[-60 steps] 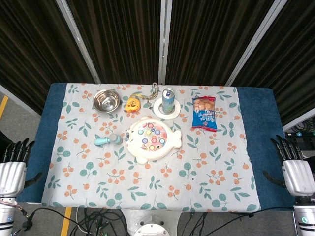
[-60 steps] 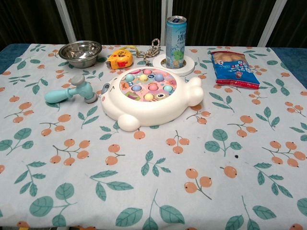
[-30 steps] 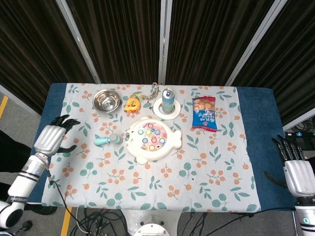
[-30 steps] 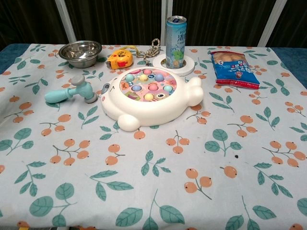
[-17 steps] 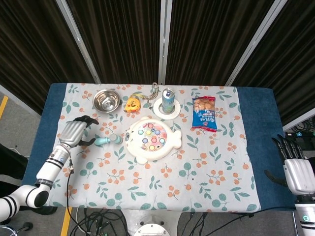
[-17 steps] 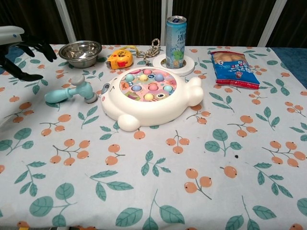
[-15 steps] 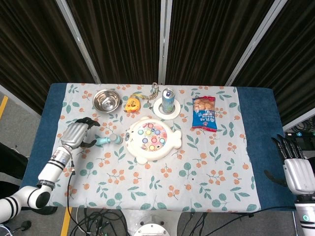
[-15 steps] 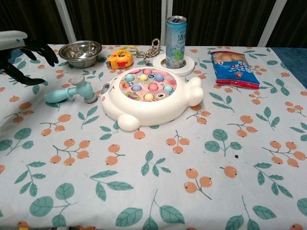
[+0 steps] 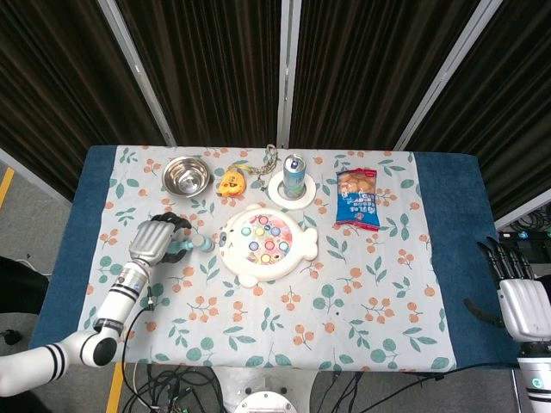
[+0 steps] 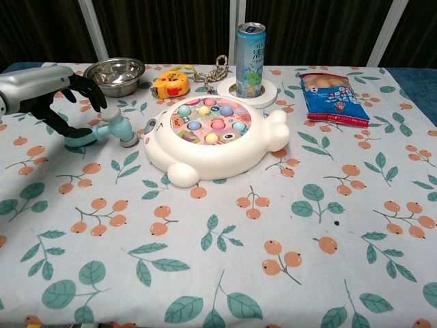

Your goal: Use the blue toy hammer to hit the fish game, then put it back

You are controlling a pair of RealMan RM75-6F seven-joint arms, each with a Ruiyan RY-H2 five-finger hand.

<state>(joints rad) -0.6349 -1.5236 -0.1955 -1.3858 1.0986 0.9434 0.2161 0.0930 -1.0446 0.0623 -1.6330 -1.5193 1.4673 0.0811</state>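
Observation:
The blue toy hammer [image 10: 102,131] lies on the flowered cloth just left of the white fish game [image 10: 215,137], its grey head toward the game. My left hand [image 10: 51,96] hangs over the hammer's handle end, fingers curved and apart, thumb low beside the handle; I see no grip on it. From the head view the left hand [image 9: 155,241] covers most of the handle, and only the hammer's head end [image 9: 200,245] shows beside the fish game [image 9: 265,243]. My right hand [image 9: 521,301] stays off the table's right edge, fingers straight and holding nothing.
Behind the hammer stand a steel bowl [image 10: 114,74] and a yellow tape measure [image 10: 170,83]. A drink can [image 10: 250,51] stands on a white coaster behind the game. A blue snack bag [image 10: 334,90] lies at the back right.
My left hand has come in from beyond the table's left edge, moving right until it hangs over the hammer's handle. The hammer, the game and the right hand have stayed put.

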